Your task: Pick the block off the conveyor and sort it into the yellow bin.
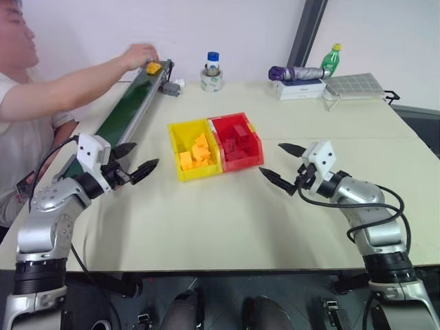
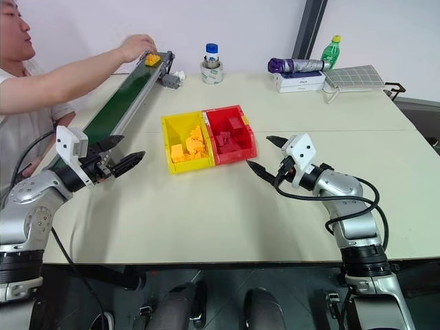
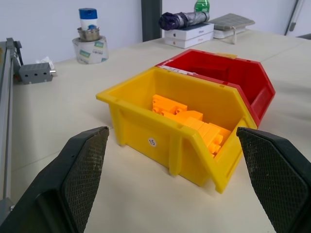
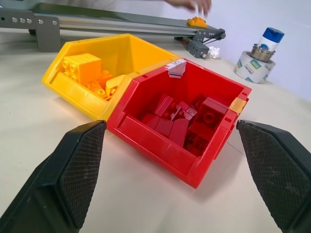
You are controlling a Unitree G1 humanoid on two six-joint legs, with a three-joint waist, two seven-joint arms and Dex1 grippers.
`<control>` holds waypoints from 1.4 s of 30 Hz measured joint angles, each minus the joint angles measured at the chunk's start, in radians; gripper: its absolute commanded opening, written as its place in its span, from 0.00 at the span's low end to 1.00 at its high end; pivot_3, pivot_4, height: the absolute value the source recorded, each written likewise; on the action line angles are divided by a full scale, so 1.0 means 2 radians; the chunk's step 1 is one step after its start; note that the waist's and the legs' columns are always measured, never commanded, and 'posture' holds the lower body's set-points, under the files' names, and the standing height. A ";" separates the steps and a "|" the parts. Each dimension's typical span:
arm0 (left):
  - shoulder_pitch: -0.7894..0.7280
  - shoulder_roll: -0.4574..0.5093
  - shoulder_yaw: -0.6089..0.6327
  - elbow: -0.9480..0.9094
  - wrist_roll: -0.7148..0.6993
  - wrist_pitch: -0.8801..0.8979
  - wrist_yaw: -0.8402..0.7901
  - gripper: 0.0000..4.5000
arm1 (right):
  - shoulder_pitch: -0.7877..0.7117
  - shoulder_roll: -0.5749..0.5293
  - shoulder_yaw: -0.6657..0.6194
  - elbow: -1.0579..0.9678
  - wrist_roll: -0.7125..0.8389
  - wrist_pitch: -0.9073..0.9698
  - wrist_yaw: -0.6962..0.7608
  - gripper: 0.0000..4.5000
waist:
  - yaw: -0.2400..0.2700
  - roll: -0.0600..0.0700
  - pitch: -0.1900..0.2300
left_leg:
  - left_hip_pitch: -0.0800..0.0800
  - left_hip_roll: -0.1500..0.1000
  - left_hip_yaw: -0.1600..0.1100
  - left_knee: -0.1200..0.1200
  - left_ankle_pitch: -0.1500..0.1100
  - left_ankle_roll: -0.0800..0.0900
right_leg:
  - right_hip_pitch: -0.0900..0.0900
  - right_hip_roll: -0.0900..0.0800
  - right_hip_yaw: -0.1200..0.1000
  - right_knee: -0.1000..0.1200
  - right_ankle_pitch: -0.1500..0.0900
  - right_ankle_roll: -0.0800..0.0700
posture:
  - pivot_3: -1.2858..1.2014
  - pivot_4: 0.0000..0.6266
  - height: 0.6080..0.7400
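A yellow-orange block (image 1: 153, 67) sits at the far end of the dark-green conveyor (image 1: 127, 110), with a person's hand (image 1: 139, 54) right at it. The yellow bin (image 1: 193, 149) stands mid-table holding several yellow bricks, side by side with its red twin. My left gripper (image 1: 135, 159) hovers open beside the conveyor's near part, left of the yellow bin, nothing between its fingers. My right gripper (image 1: 283, 164) is open too, just right of the red bin, pointing toward it. The block (image 4: 197, 22) also shows in the right wrist view.
The red bin (image 1: 237, 141) holds several red bricks. At the back of the table stand a tape roll with a bottle on it (image 1: 212, 74), a white box with a folded umbrella (image 1: 299, 80), a green bottle (image 1: 331, 59) and a keyboard-like panel (image 1: 354, 85). A person (image 1: 27, 103) sits at the left.
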 measured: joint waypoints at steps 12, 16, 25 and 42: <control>0.032 -0.007 0.030 -0.023 -0.008 -0.014 0.017 0.99 | 0.000 0.000 0.000 0.000 0.000 -0.001 0.000 1.00 | -0.001 0.000 0.000 | 0.000 0.001 0.001 0.000 0.000 0.000 | -0.001 0.000 0.001 0.000 0.000 0.000 | 0.52 0.24 1.00; 0.077 -0.020 0.088 -0.023 -0.008 -0.059 0.043 0.99 | -0.001 0.000 0.000 0.000 0.000 -0.002 0.000 1.00 | -0.001 0.000 0.000 | 0.000 0.001 0.002 0.000 0.000 0.000 | -0.001 0.000 0.001 0.000 0.000 0.000 | 0.52 0.24 1.00; 0.119 -0.042 0.152 -0.014 0.005 -0.127 0.109 0.99 | -0.001 0.005 0.001 0.001 0.000 -0.006 0.001 1.00 | 0.000 0.000 0.000 | 0.000 0.003 0.003 -0.001 0.000 0.000 | -0.001 0.000 0.001 -0.005 0.003 0.000 | 0.52 0.24 1.00; 0.119 -0.047 0.164 0.018 0.012 -0.155 0.137 0.99 | 0.003 0.011 -0.005 -0.034 0.074 0.022 0.043 1.00 | 0.000 0.000 0.000 | -0.001 0.003 0.004 -0.001 -0.001 0.001 | -0.003 0.000 0.001 -0.007 0.004 -0.001 | 0.52 0.24 1.00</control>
